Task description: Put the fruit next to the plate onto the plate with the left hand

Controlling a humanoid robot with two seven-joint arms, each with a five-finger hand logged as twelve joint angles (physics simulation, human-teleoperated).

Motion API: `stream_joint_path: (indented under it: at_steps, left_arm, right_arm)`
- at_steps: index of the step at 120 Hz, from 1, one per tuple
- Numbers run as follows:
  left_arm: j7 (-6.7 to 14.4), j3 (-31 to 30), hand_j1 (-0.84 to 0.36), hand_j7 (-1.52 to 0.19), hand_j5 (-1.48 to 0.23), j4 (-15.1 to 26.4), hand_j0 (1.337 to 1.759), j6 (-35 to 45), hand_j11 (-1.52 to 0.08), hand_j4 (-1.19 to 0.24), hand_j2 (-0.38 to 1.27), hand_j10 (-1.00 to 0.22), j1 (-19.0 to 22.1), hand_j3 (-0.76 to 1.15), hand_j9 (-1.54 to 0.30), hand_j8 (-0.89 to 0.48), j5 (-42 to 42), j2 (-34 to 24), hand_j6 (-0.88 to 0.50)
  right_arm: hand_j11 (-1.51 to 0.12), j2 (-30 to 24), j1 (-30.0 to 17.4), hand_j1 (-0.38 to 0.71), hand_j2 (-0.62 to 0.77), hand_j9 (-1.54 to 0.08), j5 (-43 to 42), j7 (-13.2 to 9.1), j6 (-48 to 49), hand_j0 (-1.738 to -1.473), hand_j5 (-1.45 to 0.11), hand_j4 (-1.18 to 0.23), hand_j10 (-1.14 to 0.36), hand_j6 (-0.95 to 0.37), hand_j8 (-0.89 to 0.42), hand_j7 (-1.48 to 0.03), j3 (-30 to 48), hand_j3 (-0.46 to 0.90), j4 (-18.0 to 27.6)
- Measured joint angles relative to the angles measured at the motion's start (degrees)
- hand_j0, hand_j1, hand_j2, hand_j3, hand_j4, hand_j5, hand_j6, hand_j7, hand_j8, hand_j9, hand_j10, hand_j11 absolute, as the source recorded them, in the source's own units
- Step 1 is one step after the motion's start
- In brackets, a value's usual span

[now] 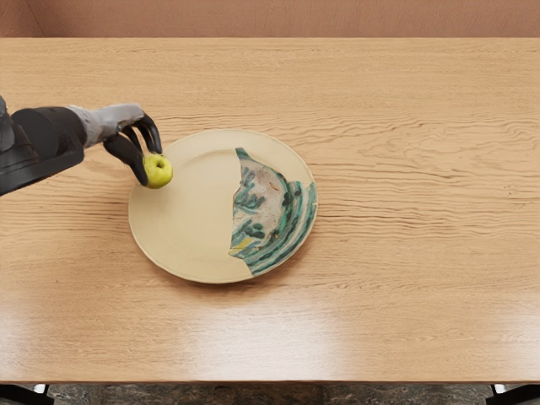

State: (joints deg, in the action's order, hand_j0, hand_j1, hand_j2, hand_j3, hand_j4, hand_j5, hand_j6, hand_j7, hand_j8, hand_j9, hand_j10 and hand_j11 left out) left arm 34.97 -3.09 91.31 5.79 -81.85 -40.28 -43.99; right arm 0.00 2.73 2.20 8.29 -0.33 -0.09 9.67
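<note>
Our left hand (126,135) hugs the fruit (158,170) in its fingers; the plate (186,228) edge right by them may tip it off.

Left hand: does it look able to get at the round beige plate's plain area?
Likely yes: the left hand grips the small yellow-green fruit over the plate near its left rim; nothing stands between.

No text, label, brand, number or sign can be read in the scene. The only marking is a painted pattern of green, brown and yellow strokes on the right part of the plate (186,228), and it forms no letters or figures. The wood-grain bench (405,295) shows grain lines only.
</note>
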Motion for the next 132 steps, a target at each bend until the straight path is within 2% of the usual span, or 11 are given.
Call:
stream_joint_path:
  at_steps: [11, 25, 50, 62, 82, 100, 113, 132]
  left_arm:
    - [0.0, 0.1, -0.34, -0.85, -0.86, 0.3, 1.657, 0.5, -0.85, -0.6, 0.51, -0.64, -0.9, 0.0, -0.84, -0.49, 3.1, 0.1, -0.43]
    - [0.0, 0.1, -0.18, -0.64, -0.65, 0.4, 1.657, 0.7, -0.64, -0.46, 0.31, -0.48, -0.8, 0.0, -0.63, -0.4, 4.8, 0.4, -0.36]
    - [0.0, 0.5, -0.03, -0.44, -0.44, 0.2, 1.658, 0.7, -0.44, -0.33, 0.15, -0.33, -0.6, 0.0, -0.44, -0.3, 6.5, 0.3, -0.29]
    - [0.0, 2.4, 0.0, -0.39, -0.39, 0.2, 1.658, -0.4, -0.39, -0.3, 0.11, -0.3, 0.2, 0.0, -0.39, -0.28, 9.0, -2.3, -0.28]
    - [0.0, 14.2, 0.03, -0.35, -0.35, -1.9, 1.658, -13.2, -0.35, -0.27, 0.08, -0.27, 10.5, 0.0, -0.35, -0.27, 17.1, -9.2, -0.26]
    - [0.0, 26.2, 0.04, -0.34, -0.34, -5.5, 1.658, -29.0, -0.34, -0.26, 0.06, -0.26, 18.2, 0.0, -0.34, -0.26, 22.5, -10.2, -0.26]
    - [0.0, 31.6, 0.05, -0.33, -0.33, -8.9, 1.658, -36.7, -0.33, -0.26, 0.06, -0.26, 19.9, 0.0, -0.33, -0.25, 27.7, -11.0, -0.25]
    - [0.0, 33.9, 0.05, -0.32, -0.32, -16.7, 1.658, -39.9, -0.32, -0.25, 0.05, -0.25, 21.4, 0.0, -0.32, -0.25, 35.5, -10.7, -0.25]
  right_arm:
    - [-0.03, 0.0, 0.0, -0.32, 0.0, -0.03, 0.0, 0.0, 0.0, -1.658, -0.03, -0.02, -0.02, -0.02, -0.02, -0.03, 0.0, 0.0, 0.0]
    - [-0.03, 0.0, 0.0, -0.32, 0.0, -0.03, 0.0, 0.0, 0.0, -1.658, -0.03, -0.02, -0.02, -0.02, -0.02, -0.03, 0.0, 0.0, 0.0]
    - [-0.03, 0.0, 0.0, -0.32, 0.0, -0.03, 0.0, 0.0, 0.0, -1.658, -0.03, -0.02, -0.02, -0.02, -0.02, -0.03, 0.0, 0.0, 0.1]
    - [-0.03, 0.0, 0.0, -0.32, 0.0, -0.03, 0.0, 0.0, 0.1, -1.658, -0.03, -0.02, -0.02, -0.02, -0.02, -0.03, 0.0, 0.0, 0.1]
    - [-0.03, 0.0, 0.0, -0.32, 0.0, -0.03, 0.0, 0.0, 0.1, -1.658, -0.03, -0.02, -0.02, -0.02, -0.02, -0.03, 0.0, 0.0, 0.1]
    - [-0.03, 0.0, 0.1, -0.32, 0.0, -0.03, 0.0, 0.0, 0.0, -1.658, -0.03, -0.02, -0.02, -0.02, -0.02, -0.03, 0.0, 0.0, 0.1]
    - [-0.03, 0.0, 0.1, -0.32, 0.0, -0.03, 0.0, 0.0, 0.0, -1.658, -0.03, -0.02, -0.02, -0.02, -0.02, -0.03, 0.0, 0.0, 0.1]
    - [-0.03, 0.0, 0.1, -0.32, 0.0, -0.03, 0.0, 0.0, 0.0, -1.658, -0.03, -0.02, -0.02, -0.02, -0.02, -0.03, 0.0, 0.0, 0.1]
